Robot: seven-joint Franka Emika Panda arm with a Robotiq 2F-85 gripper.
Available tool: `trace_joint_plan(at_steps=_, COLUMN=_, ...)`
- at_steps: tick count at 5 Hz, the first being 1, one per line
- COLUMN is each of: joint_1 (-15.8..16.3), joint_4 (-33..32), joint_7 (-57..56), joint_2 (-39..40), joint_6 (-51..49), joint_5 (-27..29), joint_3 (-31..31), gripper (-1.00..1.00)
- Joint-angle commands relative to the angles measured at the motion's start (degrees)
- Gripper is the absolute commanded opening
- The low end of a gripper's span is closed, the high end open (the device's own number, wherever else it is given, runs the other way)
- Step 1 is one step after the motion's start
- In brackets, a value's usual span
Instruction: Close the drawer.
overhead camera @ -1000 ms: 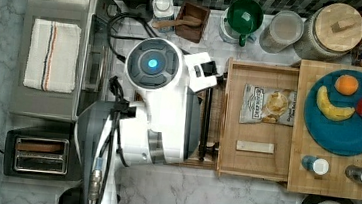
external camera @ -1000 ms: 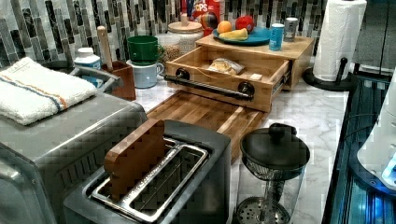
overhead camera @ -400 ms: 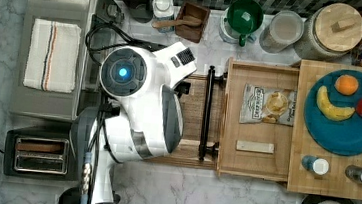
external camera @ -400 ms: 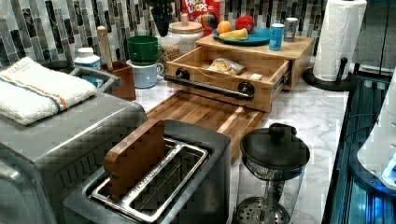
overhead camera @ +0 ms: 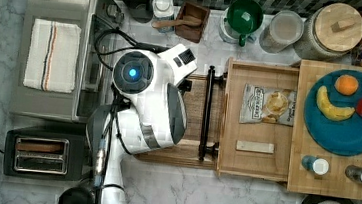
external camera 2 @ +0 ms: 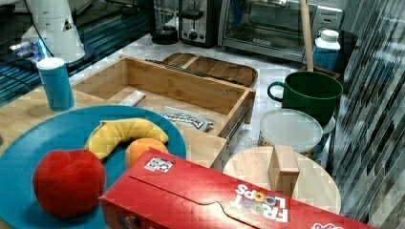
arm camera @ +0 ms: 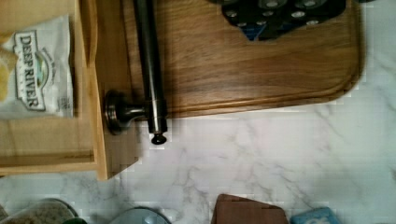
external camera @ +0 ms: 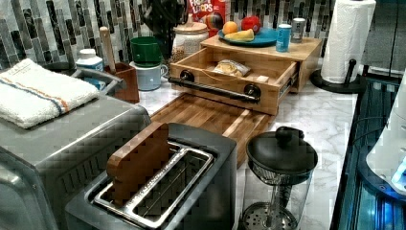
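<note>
The drawer [overhead camera: 253, 162] is a light wood box standing pulled out from under the cabinet top [overhead camera: 335, 172], toward the top view's left. Its black bar handle [overhead camera: 207, 109] runs across the front. Inside lie a chip bag [overhead camera: 268, 105] and a small pale block [overhead camera: 255, 146]. My white arm [overhead camera: 144, 98] hangs over the cutting board, just left of the handle in the top view. In the wrist view the handle [arm camera: 147, 56] and drawer corner [arm camera: 100, 140] show beside my gripper's dark underside [arm camera: 280, 11], which is clear of the bar. The left view shows the drawer [external camera: 268, 72] open.
A brown cutting board [overhead camera: 189, 153] lies under the handle. A toaster oven [overhead camera: 58, 50] and toaster [overhead camera: 43, 155] stand at the top view's left. Mugs [overhead camera: 242, 17] and jars line the back. A blue plate [overhead camera: 342, 127] with fruit sits on the cabinet top.
My arm has swung toward the top view's left, away from the drawer handle. The drawer has stayed where it was, open.
</note>
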Motion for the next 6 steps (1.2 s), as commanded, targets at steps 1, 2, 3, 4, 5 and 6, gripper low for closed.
trace_joint_plan(at_steps=1, joint_1=-0.32, joint_4=-6.48, joint_7=-5.9, joint_2=2.01, joint_6=5.44, joint_5=-4.01, joint_3=0.07, gripper=-1.0)
trace_joint_plan(at_steps=2, joint_1=-1.21, joint_4=-8.56, joint_7=-7.24, joint_2=2.73, joint_6=9.16, joint_5=-4.79, joint_3=0.0, gripper=-1.0)
trace_joint_plan(at_steps=3, joint_1=-1.56, joint_4=-7.86, joint_7=-9.84, joint_2=3.87, joint_6=8.41, joint_5=-3.2, joint_3=-0.53, gripper=-1.0)
trace_joint_plan(at_steps=4, joint_1=-2.14, joint_4=-9.37, joint_7=-10.62, joint_2=4.54, joint_6=12.09, joint_5=-3.72, joint_3=-1.11, gripper=-1.0)
trace_joint_plan(at_steps=5, joint_1=-3.7, joint_4=-9.04, joint_7=-13.66, joint_2=5.68, joint_6=13.27, joint_5=-3.91, joint_3=-1.76, gripper=-1.0)
trace_joint_plan(at_steps=6, joint_1=-5.6, joint_4=-9.41, joint_7=-17.22, joint_2=5.98, joint_6=14.97, joint_5=-4.6, joint_3=-2.62, gripper=-1.0)
